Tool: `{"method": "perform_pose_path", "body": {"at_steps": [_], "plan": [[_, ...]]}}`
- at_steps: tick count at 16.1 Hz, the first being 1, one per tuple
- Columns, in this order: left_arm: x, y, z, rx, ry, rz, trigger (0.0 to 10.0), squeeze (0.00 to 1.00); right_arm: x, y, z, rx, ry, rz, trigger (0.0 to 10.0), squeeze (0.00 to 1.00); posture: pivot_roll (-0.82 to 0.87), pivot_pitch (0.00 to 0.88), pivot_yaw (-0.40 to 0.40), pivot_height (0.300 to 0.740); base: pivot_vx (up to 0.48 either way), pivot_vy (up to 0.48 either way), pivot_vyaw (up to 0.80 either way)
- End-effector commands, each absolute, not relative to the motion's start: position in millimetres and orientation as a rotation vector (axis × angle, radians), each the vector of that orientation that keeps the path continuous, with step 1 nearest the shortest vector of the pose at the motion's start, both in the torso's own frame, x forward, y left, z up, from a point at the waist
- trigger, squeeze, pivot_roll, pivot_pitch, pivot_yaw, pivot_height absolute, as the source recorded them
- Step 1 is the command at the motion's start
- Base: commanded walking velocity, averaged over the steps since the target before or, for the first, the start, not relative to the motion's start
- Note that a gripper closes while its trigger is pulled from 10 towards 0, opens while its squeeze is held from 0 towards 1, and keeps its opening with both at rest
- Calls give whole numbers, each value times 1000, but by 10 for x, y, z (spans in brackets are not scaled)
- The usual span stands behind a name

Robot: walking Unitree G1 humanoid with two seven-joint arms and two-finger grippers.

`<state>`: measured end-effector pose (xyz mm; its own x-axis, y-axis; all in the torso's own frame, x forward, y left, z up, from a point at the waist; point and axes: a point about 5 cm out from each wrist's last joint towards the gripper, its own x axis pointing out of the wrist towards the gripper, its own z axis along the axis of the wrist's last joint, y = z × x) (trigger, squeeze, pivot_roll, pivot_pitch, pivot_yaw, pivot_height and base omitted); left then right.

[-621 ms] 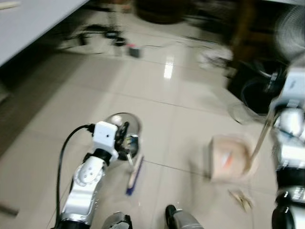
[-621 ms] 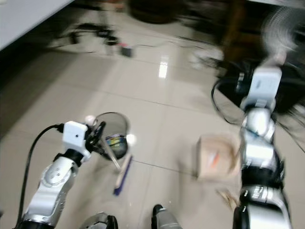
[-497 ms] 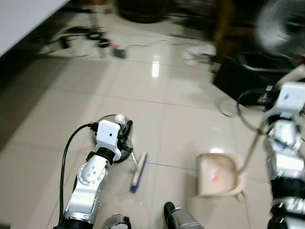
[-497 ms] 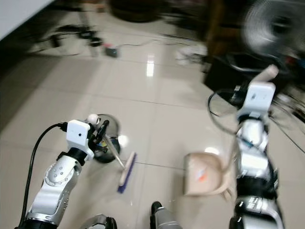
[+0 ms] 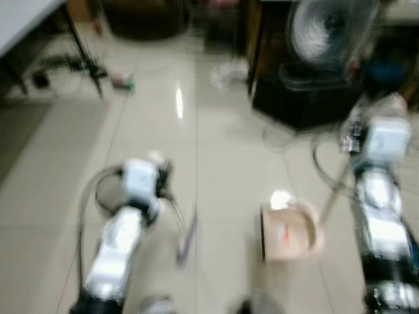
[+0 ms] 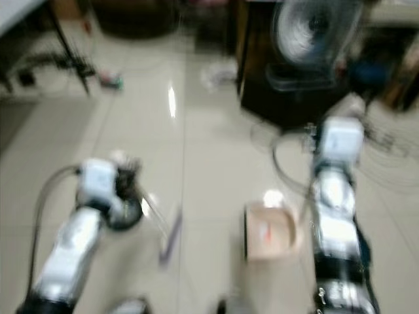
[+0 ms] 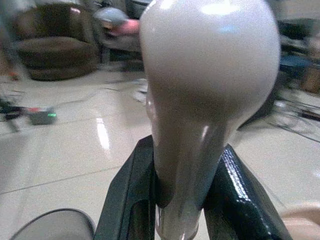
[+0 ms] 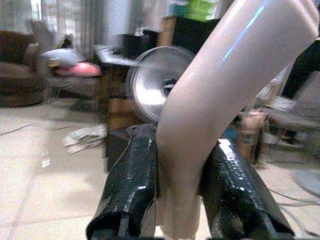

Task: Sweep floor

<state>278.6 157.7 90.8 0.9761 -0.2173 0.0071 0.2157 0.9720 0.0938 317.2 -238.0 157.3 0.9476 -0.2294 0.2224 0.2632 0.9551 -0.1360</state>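
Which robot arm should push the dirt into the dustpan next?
The left. Its gripper grips the broom handle, and the brush sits on the floor beside the dustpan. The right gripper is busy holding the dustpan's handle.

On the tiled floor (image 5: 216,163), the broom (image 5: 183,232) lies before the robot to the left, and the dustpan (image 5: 288,232) sits to its right, the two well apart. The left gripper (image 7: 172,200) clamps the broom's handle top; the right gripper (image 8: 177,200) clamps the dustpan's handle. Farther ahead to the right a fan (image 5: 327,29) stands on a cabinet (image 5: 294,98). A table's edge (image 5: 26,19) crosses the far left corner.
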Motion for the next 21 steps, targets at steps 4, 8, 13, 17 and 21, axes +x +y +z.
{"method": "perform_pose_path", "body": {"at_steps": [4, 8, 13, 17, 21], "plan": [[2832, 1645, 1077, 119, -109, -208, 10000, 0, 3122, -2415, 1583, -154, -201, -277, 10000, 0, -39, 118, 27, 740, 63, 0, -800], [2862, 1643, 1097, 112, -124, -206, 10000, 0, 3078, -2419, 1572, -149, -197, -293, 10000, 0, -48, 118, 35, 740, 366, 0, -800], [2935, 1693, 1142, 133, -141, -179, 10000, 0, 3065, -2435, 1554, -82, -206, -310, 10000, 0, -49, 118, 38, 740, 387, 0, -586], [2987, 1767, 1178, 147, -155, -152, 10000, 0, 3115, -2412, 1565, -39, -221, -272, 10000, 0, -42, 117, 37, 740, 385, 0, 0], [3022, 1773, 1197, 152, -162, -156, 10000, 0, 3105, -2357, 1533, -9, -231, -256, 10000, 0, -42, 113, 42, 740, 386, 0, 0]]}}
